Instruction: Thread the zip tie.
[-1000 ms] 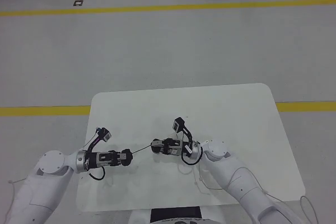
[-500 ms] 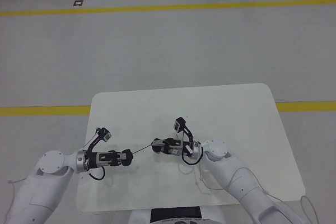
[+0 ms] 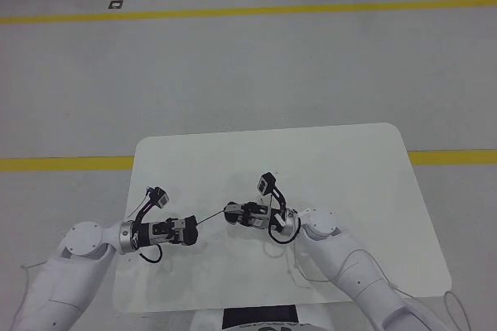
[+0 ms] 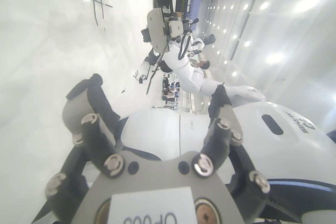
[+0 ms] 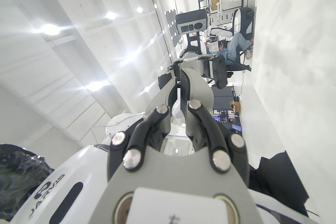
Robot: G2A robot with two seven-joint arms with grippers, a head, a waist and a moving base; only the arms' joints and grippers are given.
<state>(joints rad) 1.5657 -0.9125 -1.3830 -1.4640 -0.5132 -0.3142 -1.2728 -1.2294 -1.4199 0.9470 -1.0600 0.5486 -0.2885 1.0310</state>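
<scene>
- Zip tie hangs in the air over the near-left part of the white counter, a thin dark strip spanning the gap between the two hands
- Right hand is closed tight on one end of it; the other end points at the left hand, which stands wide and holds nothing
- Handling, as I judge it: very light, narrow, springy plastic, smooth on its flats; held by one end it juts out with little droop, but the free tip will likely wobble or flick aside if nudged
- Best hold is probably across the flat faces, close behind the end being guided, so little loose length is left to bend away
- Left wrist view makes plain what the top view leaves unclear: the strip leaves the right hand and its free tip touches neither of the spread fingers
- Top view gives the layout, both hands facing each other
- Which end carries the head I cannot tell
</scene>
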